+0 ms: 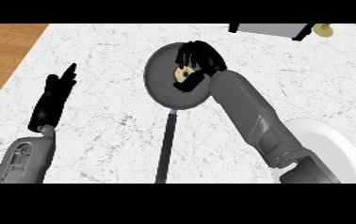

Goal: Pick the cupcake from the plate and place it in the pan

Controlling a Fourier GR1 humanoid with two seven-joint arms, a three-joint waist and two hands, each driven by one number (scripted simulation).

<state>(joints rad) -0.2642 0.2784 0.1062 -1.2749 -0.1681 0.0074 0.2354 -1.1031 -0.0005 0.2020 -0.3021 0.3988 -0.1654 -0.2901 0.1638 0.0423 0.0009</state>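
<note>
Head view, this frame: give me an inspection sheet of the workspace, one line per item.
Surface: white marbled counter; a wooden strip shows at the upper left.
Job's things: grey pan with a long dark handle pointing toward the robot; cupcake over the pan, inside the right hand; white plate at the right edge, partly hidden by the forearm, nothing seen on its visible part.
Clutter: nothing seen.
Hands: right hand curled round the cupcake above the pan; left hand open, fingers straight, resting at the left.
Cables: nothing seen.
Surroundings: grey appliance and a small tan round object at the top edge; cannot tell what they are.
</note>
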